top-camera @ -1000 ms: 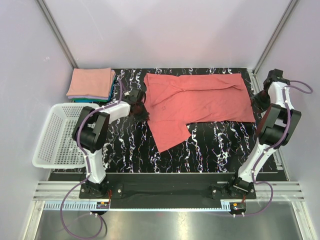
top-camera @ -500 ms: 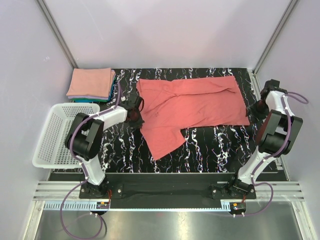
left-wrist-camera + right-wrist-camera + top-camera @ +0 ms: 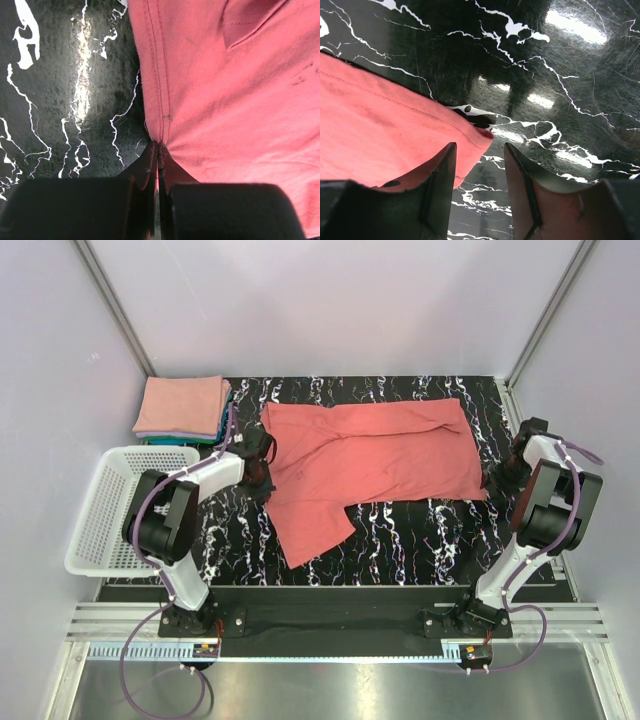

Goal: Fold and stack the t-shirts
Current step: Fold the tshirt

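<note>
Black marbled table [image 3: 430, 535] under coral-red t-shirt [image 3: 380, 450], left hand [image 3: 158, 148] pinched on hem, right hand [image 3: 479, 148] spread.

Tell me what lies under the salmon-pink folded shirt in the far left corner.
Under the salmon-pink shirt, a lavender folded shirt shows only as a thin strip at its near edge. Deeper green and blue layers show too.

Black tabletop [image 3: 420, 530] beneath me, shot through with white marble veins and glossy: overhead light flares off it in bright patches [image 3: 575, 25]. Plain pale walls [image 3: 330, 300] close in on three sides, with aluminium posts [image 3: 110, 305] slanting up the two far corners. A white mesh basket [image 3: 100, 510] sits at the table's left edge. Near side: slotted aluminium rail [image 3: 120, 625], then brushed steel [image 3: 330, 685].
</note>
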You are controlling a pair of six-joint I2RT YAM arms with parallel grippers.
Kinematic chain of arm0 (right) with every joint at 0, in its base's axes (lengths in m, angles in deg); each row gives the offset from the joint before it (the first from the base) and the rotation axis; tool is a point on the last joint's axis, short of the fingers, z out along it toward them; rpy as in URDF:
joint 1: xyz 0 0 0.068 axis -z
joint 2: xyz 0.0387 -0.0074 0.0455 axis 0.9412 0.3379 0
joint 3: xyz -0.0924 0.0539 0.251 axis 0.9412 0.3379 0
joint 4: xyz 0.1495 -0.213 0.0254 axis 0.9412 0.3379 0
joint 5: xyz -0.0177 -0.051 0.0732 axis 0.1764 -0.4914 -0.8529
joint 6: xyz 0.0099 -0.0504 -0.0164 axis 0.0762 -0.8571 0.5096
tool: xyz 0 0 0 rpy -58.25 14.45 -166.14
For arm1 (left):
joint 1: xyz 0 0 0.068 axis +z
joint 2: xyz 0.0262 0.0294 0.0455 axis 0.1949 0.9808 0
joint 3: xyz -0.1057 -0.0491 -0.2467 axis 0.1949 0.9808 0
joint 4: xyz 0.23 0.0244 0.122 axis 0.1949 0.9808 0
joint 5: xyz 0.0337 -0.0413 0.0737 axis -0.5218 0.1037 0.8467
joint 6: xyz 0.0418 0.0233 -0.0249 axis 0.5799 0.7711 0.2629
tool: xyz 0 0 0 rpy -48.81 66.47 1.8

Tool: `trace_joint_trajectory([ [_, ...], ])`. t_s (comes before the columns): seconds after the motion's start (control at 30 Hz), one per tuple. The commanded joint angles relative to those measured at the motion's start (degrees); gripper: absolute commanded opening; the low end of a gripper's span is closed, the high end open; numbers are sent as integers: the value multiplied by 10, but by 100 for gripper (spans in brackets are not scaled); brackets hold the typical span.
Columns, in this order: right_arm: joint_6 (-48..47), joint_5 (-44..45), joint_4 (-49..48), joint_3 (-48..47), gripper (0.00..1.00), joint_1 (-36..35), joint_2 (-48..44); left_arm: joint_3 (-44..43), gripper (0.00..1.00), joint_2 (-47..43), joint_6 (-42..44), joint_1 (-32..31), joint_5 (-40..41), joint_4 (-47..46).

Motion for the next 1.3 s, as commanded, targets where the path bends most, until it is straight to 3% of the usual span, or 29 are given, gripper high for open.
trace_joint_trajectory([
  [0.0,22,20,-10,9,50,-6,-6,-19,0,3,20,3,-7,-3],
  [0.4,8,68,-20,-8,13,-6,55,-10,0,-6,43,30,-14,10],
  [0.47,5,80,-22,-9,0,-6,57,-17,0,-2,51,37,-21,14],
  [0.67,-21,157,-3,7,0,-5,17,-19,0,0,63,52,-9,39],
  [0.77,-20,139,-14,36,0,-6,-2,-22,0,-2,65,52,-14,54],
  [0.8,-17,126,-16,45,0,-6,-3,-23,9,-8,64,52,-21,56],
  [0.9,-7,101,-9,33,26,-8,-3,-40,24,-13,65,52,-42,65],
  [0.93,-7,105,-4,24,36,-8,-4,-67,40,-12,69,52,-45,70],
  [1.03,-7,131,33,-36,43,-8,-12,-120,52,-6,78,61,-45,91],
  [1.1,-5,144,65,-93,47,-8,-12,-176,55,4,77,73,-45,95],
  [1.2,-3,133,87,-175,50,-12,8,-240,56,33,67,102,-111,76],
  [1.27,-10,75,69,-209,51,-20,22,-268,56,64,66,110,-148,65],
])
